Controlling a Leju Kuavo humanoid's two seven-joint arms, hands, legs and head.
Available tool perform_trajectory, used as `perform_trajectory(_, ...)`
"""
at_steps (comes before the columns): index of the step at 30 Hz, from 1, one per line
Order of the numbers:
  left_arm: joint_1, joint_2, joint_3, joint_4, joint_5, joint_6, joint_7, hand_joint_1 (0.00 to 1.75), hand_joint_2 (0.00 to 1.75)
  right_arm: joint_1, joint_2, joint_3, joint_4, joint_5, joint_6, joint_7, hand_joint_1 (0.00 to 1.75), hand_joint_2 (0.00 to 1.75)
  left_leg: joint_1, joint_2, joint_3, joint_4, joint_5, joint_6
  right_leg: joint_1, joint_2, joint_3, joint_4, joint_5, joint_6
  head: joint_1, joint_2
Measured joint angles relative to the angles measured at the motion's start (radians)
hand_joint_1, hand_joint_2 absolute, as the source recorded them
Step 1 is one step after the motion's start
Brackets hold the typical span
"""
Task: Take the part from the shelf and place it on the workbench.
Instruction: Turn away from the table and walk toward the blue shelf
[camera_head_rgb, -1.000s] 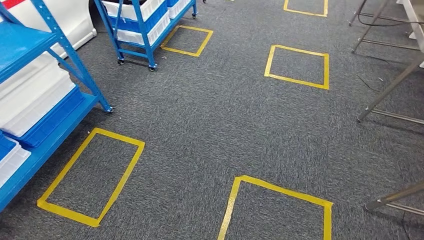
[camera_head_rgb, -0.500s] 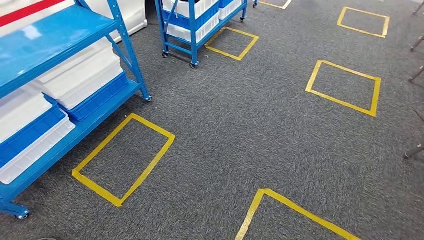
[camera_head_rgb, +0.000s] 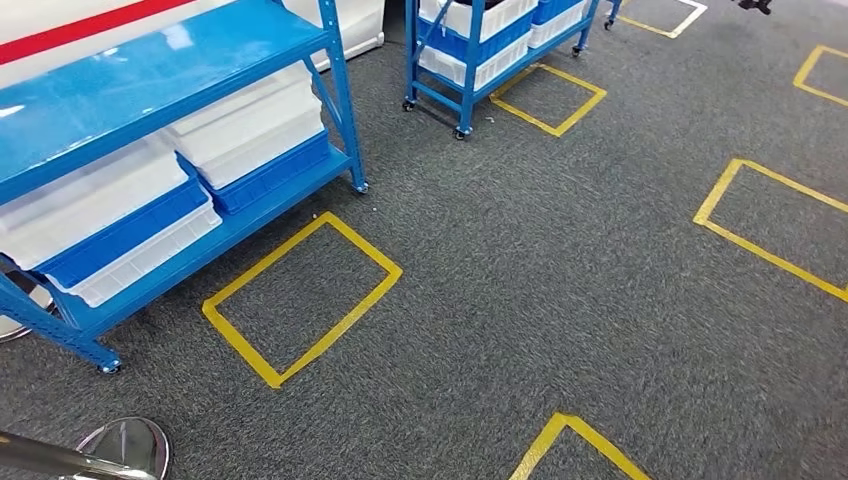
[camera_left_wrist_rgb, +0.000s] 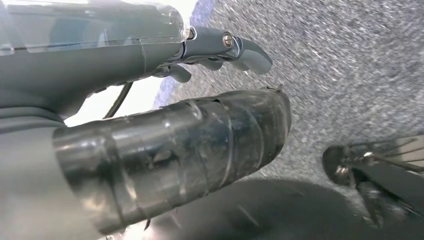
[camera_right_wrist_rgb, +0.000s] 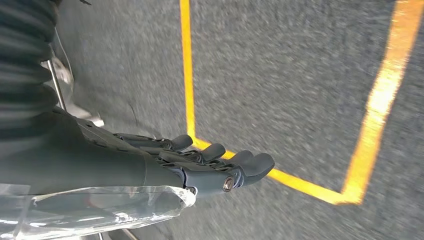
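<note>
Approach step: face the blue shelf (camera_head_rgb: 160, 70) at 10 o'clock. The part cannot be made out among its bins. Left robot hand (camera_left_wrist_rgb: 220, 50) and right robot hand (camera_right_wrist_rgb: 210, 162) hang empty, fingers loosely apart.

The left hand (camera_left_wrist_rgb: 220, 50) has a smooth grey shell under a clear plastic film, with a thick glossy dark thumb (camera_left_wrist_rgb: 200, 145) banded by ridges. A bright screw head sits at the base of its grey fingers (camera_left_wrist_rgb: 250, 52), and a thin black cable loops beneath the shell. The right hand (camera_right_wrist_rgb: 200, 165) is dark grey (its fingertips rounded), with a round metal screw, crinkled clear plastic wrap and a black ribbed cover (camera_right_wrist_rgb: 25, 55).
</note>
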Motion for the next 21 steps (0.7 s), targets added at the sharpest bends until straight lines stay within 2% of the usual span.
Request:
perform_trajectory(1,-0.001,0.0,0.0,0.0,0.0,0.0,0.0,0.0,0.0,-0.001,0.0,0.0,0.0,0.0,0.0,0.0,0.0,1.75,-0.007,0.016,0.011,-0.021,-0.004,0.007,0.001,-0.012,0.009,-0.004,-0.007,0.006,0.0,0.0)
perform_trajectory(2,-0.002,0.0,0.0,0.0,0.0,0.0,-0.001,0.0,0.0,-0.003,0.0,0.0,0.0,0.0,0.0,0.0,0.0,1.75,-0.012,0.015,0.015,-0.028,-0.012,0.014,0.002,-0.021,0.02,-0.007,-0.009,0.013,0.0,0.0)
perform_trajectory(3,-0.003,0.0,0.0,0.0,0.0,0.0,-0.001,0.0,0.0,-0.006,0.0,0.0,-0.001,0.0,0.0,0.0,0.0,1.75,-0.011,0.0,0.023,-0.035,-0.016,0.021,0.0,-0.027,0.032,-0.006,-0.008,0.018,0.0,0.0)
perform_trajectory(4,-0.002,0.0,0.0,0.0,0.0,0.0,-0.001,0.0,0.0,-0.009,0.0,0.0,-0.002,0.0,0.0,0.0,0.0,1.75,-0.01,-0.014,0.035,-0.043,-0.019,0.027,-0.003,-0.016,0.037,0.006,-0.006,0.022,0.001,0.0)
perform_trajectory(5,-0.001,0.0,0.0,0.0,0.0,0.0,-0.001,0.0,0.0,-0.011,0.0,0.0,-0.003,0.0,0.0,0.0,0.0,1.75,-0.008,-0.026,0.049,-0.051,-0.023,0.034,-0.006,0.009,0.029,0.036,-0.005,0.024,0.001,0.0)
perform_trajectory(6,-0.002,0.0,0.0,0.0,0.0,0.0,-0.001,0.0,0.0,-0.012,0.0,0.0,-0.004,0.0,0.0,0.0,0.0,1.75,-0.006,-0.039,0.064,-0.057,-0.027,0.04,-0.009,0.039,0.002,0.085,-0.01,0.026,0.001,0.0)
perform_trajectory(7,-0.003,0.001,0.0,0.0,0.0,0.0,-0.001,0.0,0.0,-0.011,0.0,0.0,-0.004,0.0,0.0,0.0,0.0,1.75,-0.005,-0.051,0.074,-0.06,-0.031,0.045,-0.011,0.069,-0.039,0.148,-0.026,0.026,0.002,0.0)
perform_trajectory(8,-0.005,0.001,0.0,0.0,0.0,0.0,-0.001,0.0,0.0,-0.01,0.0,0.0,-0.003,0.0,0.0,0.0,0.0,1.75,-0.005,-0.067,0.082,-0.061,-0.037,0.049,-0.011,0.085,-0.087,0.211,-0.051,0.027,0.001,0.0)
perform_trajectory(9,-0.007,0.001,0.0,0.0,0.0,0.0,-0.001,0.0,0.0,-0.009,0.0,0.0,-0.003,0.0,0.0,0.0,0.0,1.75,-0.005,-0.083,0.09,-0.061,-0.043,0.051,-0.011,0.092,-0.132,0.261,-0.079,0.029,0.002,0.0)
perform_trajectory(10,-0.008,0.0,0.0,0.0,0.0,0.0,-0.001,0.0,0.0,-0.009,0.0,0.0,-0.003,0.0,0.0,0.0,0.0,1.75,-0.005,-0.101,0.101,-0.061,-0.051,0.051,-0.011,0.094,-0.166,0.285,-0.1,0.03,0.002,0.0)
perform_trajectory(11,-0.007,0.0,0.0,0.0,0.0,0.0,-0.001,0.0,0.0,-0.008,0.0,0.0,-0.003,0.0,0.0,0.0,0.0,1.75,-0.004,-0.119,0.114,-0.061,-0.06,0.05,-0.011,0.095,-0.187,0.28,-0.105,0.031,0.002,0.0)
perform_trajectory(12,-0.004,0.0,0.0,0.0,0.0,0.0,-0.001,0.0,0.0,-0.007,0.0,0.0,-0.003,0.0,0.0,0.0,0.0,1.75,-0.004,-0.135,0.129,-0.061,-0.069,0.048,-0.011,0.099,-0.194,0.247,-0.086,0.032,0.002,0.0)
perform_trajectory(13,-0.001,0.0,0.0,0.0,0.0,-0.001,-0.001,0.0,0.0,-0.004,0.0,0.0,-0.003,0.0,0.0,0.0,0.0,1.75,-0.003,-0.151,0.141,-0.061,-0.08,0.044,-0.012,0.11,-0.194,0.192,-0.038,0.031,0.002,0.0)
perform_trajectory(14,0.001,0.0,0.0,0.0,0.0,-0.001,-0.001,0.0,0.0,0.0,-0.001,0.0,-0.001,0.0,0.0,0.0,0.0,1.75,-0.002,-0.163,0.153,-0.059,-0.091,0.039,-0.012,0.132,-0.193,0.137,0.027,0.031,0.002,0.0)
perform_trajectory(15,0.003,0.0,0.0,0.0,0.0,-0.001,-0.002,0.0,0.0,0.003,-0.002,-0.001,0.001,0.0,0.0,0.0,0.0,1.75,-0.001,-0.176,0.159,-0.058,-0.1,0.033,-0.011,0.15,-0.192,0.092,0.079,0.028,0.002,0.0)
perform_trajectory(16,0.003,0.0,0.0,0.0,-0.001,-0.001,-0.002,0.0,0.0,0.003,-0.003,-0.001,0.002,0.0,0.0,0.0,0.0,1.75,0.0,-0.186,0.159,-0.06,-0.108,0.027,-0.009,0.164,-0.191,0.063,0.12,0.025,0.002,0.0)
perform_trajectory(17,0.003,0.0,0.0,0.0,-0.001,-0.002,-0.002,0.0,0.0,0.002,-0.003,-0.001,0.004,0.0,0.0,0.0,0.0,1.75,0.001,-0.194,0.161,-0.059,-0.11,0.021,-0.007,0.167,-0.191,0.052,0.135,0.019,0.001,0.0)
perform_trajectory(18,0.002,0.0,0.0,0.0,-0.001,-0.002,-0.002,0.0,0.0,-0.001,-0.003,-0.001,0.004,0.0,0.0,0.0,0.0,1.75,0.001,-0.199,0.161,-0.059,-0.109,0.016,-0.004,0.157,-0.184,0.047,0.13,0.011,0.001,0.0)
perform_trajectory(19,0.002,0.0,0.0,0.0,-0.001,-0.002,-0.002,0.0,0.0,-0.002,-0.003,-0.001,0.003,0.0,0.0,0.0,0.0,1.75,0.002,-0.191,0.158,-0.05,-0.106,0.012,-0.004,0.146,-0.173,0.04,0.131,0.005,0.001,0.0)
perform_trajectory(20,0.001,0.0,0.0,0.0,-0.002,-0.002,-0.003,0.0,0.0,-0.001,-0.002,-0.001,0.003,0.0,0.0,0.0,0.0,1.75,0.0,-0.169,0.147,-0.021,-0.099,0.007,-0.004,0.135,-0.162,0.032,0.126,-0.003,0.001,0.0)
perform_trajectory(21,0.0,0.001,0.0,0.0,-0.002,-0.002,-0.003,0.0,0.0,0.001,-0.002,-0.001,0.003,0.0,0.0,0.0,0.0,1.75,0.0,-0.141,0.123,0.022,-0.097,0.003,-0.003,0.123,-0.148,0.026,0.121,-0.011,0.001,0.0)
